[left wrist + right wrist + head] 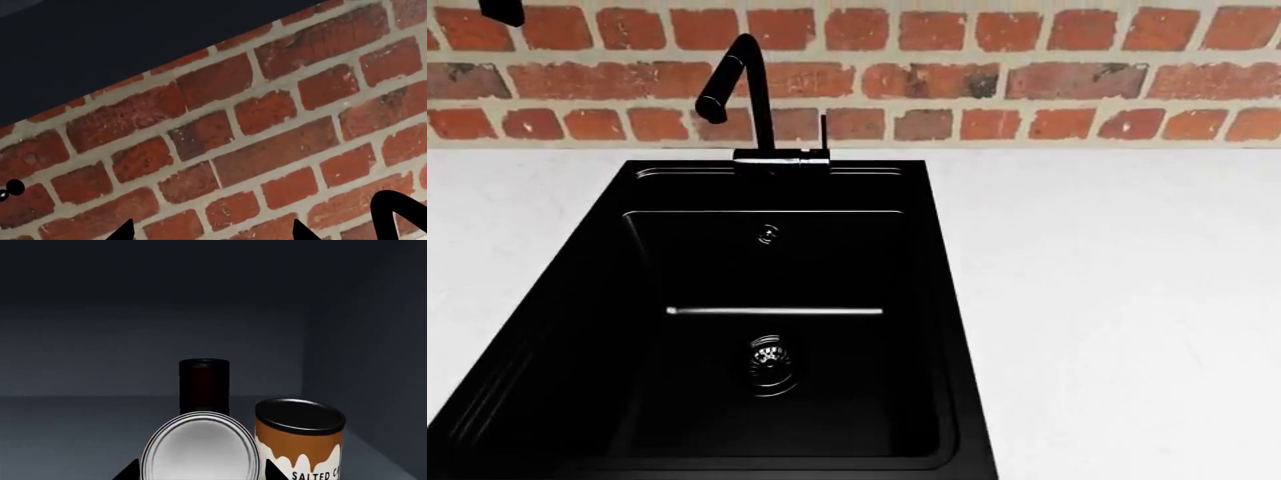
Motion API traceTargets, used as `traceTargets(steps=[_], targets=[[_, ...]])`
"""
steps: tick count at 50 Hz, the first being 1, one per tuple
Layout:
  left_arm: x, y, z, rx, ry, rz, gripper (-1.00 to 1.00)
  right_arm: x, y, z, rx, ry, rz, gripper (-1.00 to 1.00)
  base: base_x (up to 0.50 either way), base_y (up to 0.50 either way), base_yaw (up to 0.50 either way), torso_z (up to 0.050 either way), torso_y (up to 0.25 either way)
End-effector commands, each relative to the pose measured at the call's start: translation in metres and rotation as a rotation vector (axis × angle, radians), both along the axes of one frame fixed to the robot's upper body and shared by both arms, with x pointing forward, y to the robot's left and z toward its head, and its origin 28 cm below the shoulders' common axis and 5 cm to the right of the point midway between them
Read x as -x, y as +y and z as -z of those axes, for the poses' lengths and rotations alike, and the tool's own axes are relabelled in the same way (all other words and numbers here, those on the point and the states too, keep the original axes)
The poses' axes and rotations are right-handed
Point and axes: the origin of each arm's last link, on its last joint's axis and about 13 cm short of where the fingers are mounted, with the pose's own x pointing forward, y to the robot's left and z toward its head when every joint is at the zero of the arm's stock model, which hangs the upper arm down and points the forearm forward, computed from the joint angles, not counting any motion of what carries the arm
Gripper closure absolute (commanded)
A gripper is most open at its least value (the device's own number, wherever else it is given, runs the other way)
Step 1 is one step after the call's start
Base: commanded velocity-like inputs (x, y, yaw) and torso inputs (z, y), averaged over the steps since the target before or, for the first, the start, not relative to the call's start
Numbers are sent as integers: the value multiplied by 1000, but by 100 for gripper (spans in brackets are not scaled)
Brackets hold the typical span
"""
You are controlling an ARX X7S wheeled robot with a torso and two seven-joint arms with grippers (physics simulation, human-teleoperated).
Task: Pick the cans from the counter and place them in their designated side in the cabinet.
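Cans sit inside the dim cabinet point(80, 365): a silver-lidded can point(200, 450) between the right claw point(200, 472) tips, apparently gripped, just beside a brown-and-white labelled can point(300, 445); a dark cylinder point(204, 385) stands behind. Open shelf floor spreads to one side. The left claw point(213, 231) faces rough red brick wall point(267, 150); I cannot tell its opening. White worktop point(1121, 280) lies smooth around the black sink point(761, 320).

Sink point(601, 330) set in counter point(1121, 300); tap point(745, 95) behind; wall point(1028, 70) beyond
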Motion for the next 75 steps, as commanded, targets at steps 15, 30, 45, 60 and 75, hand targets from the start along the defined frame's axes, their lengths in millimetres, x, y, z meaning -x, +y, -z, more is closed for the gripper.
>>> traceTargets(steps=[15,30,45,60,75], targets=[[-2,-1,0,0,3,3,-100,-2,-8,5,3,37,38,-100,0,0,0,0,0],[-1,0,1,7,-2,3,-100,0,-2,-3,65,-28,28,-100,0,0,0,0,0],[-1,1,2,15,-4,9,-100,3,3,-7,79,-51,3,-100,-348,42,0,0,0],[-2,-1,5,15,1,16,-100,3,-1,-6,77,-52,14,-100,-331,31,0,0,0],[-5,-7,10,13,7,25,-100,4,-6,-7,94,-58,4,-100,-216,12,0,0,0]])
